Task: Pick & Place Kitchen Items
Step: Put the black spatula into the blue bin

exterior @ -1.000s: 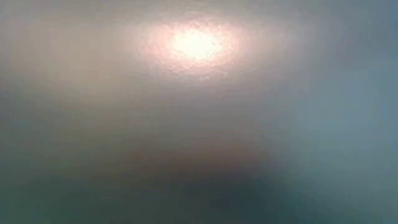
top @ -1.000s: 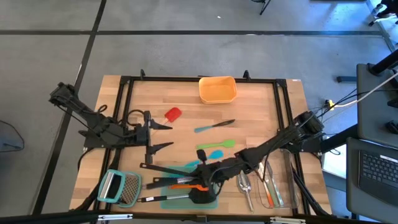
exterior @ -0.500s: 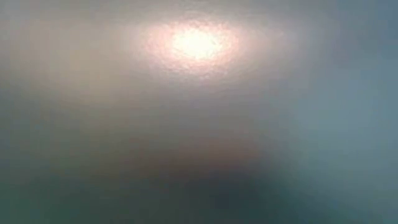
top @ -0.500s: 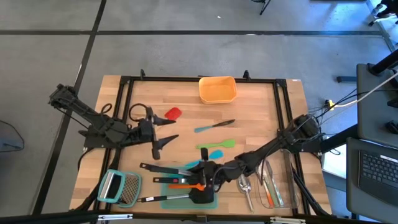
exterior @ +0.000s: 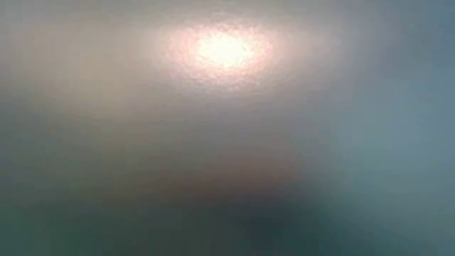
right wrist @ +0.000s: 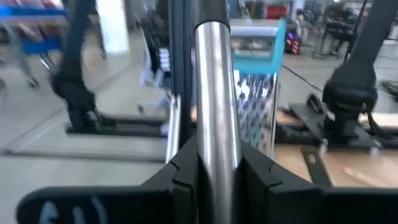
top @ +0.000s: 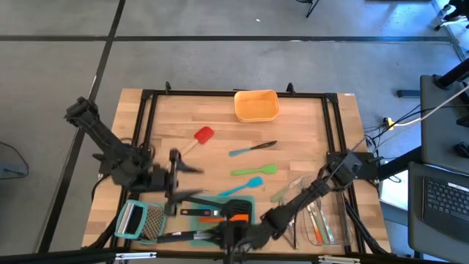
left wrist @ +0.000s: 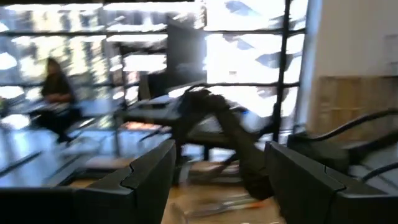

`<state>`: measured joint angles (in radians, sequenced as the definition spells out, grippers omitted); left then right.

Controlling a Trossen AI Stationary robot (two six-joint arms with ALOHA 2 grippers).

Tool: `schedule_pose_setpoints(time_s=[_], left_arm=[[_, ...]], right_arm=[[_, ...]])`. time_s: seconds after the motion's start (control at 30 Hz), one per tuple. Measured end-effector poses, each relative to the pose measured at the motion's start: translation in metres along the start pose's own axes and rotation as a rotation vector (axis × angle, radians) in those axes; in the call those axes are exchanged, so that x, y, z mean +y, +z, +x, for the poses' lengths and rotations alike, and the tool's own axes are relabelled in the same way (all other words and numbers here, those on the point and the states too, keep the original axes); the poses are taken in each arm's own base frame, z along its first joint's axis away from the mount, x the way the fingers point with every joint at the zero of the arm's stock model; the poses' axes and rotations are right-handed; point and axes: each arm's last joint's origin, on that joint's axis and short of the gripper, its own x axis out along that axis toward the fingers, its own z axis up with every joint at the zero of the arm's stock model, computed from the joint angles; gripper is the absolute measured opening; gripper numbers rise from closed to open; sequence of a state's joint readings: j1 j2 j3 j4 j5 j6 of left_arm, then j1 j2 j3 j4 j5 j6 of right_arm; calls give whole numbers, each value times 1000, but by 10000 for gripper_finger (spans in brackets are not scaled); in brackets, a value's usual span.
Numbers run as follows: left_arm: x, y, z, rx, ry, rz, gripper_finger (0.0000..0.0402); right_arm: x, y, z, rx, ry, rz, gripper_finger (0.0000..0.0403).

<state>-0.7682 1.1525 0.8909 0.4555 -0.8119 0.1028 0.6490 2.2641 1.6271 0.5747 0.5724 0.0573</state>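
Grey floor (top: 220,59) all round, wooden table (top: 308,132) in a black frame (top: 146,132) at centre. Whole layout seen from the high view only; low view washed out to a glow, nothing legible.

Far edge: one orange container (top: 256,105). Near left corner: one grater (top: 139,220), light-blue handle, also seen upright-looking beyond the fingers in the right wrist view (right wrist: 255,93). Near middle: one teal tray (top: 192,233) with black and orange turners (top: 220,214) heaped in it, count unclear. Near right: one clear container (top: 341,220) with silver cutlery (top: 316,216), long axes running near to far.

Loose on the boards, among others:
- red turner (top: 203,136), head far-right, handle slanting near-left
- dark-handled spatula (top: 253,149), roughly left to right, teal blade left
- green spatula (top: 254,170), left to right, head right
- teal spatula (top: 248,184), head far-right, handle near-left

Left gripper (top: 183,181) over the table's left half, just far of the tray; fingers spread wide with nothing between them, plain in the left wrist view (left wrist: 217,162). Same view alone: seated person (left wrist: 56,99) far back in the room.

Right gripper (top: 229,238) at the near edge, middle. Right wrist view alone: fingers (right wrist: 261,174) clamped on a silver utensil (right wrist: 217,93), handle standing straight out between them.
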Motion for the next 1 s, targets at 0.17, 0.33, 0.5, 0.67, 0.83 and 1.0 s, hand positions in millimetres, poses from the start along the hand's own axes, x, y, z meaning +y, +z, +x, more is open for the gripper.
schedule_pose_setpoints(time_s=[0.17, 0.33, 0.5, 0.67, 0.83, 1.0], left_arm=[[-38, -4, -7, -124, -159, 34, 242], [-55, -1, -20, -208, -195, 118, 242], [-62, -1, -30, -201, -229, 135, 242], [-65, 0, -35, -206, -253, 147, 242], [-66, 0, -37, -199, -244, 146, 242], [-65, -1, -36, -190, -219, 153, 242]], right_arm=[[13, -14, 18, 16, -97, -11, 66], [-1, -30, 30, 95, -165, -20, 66], [-17, -40, 35, 212, -209, -65, 66], [-25, -54, 33, 273, -247, -57, 66], [-28, -64, 29, 287, -264, -27, 66], [-21, -67, 24, 294, -241, -28, 66]])
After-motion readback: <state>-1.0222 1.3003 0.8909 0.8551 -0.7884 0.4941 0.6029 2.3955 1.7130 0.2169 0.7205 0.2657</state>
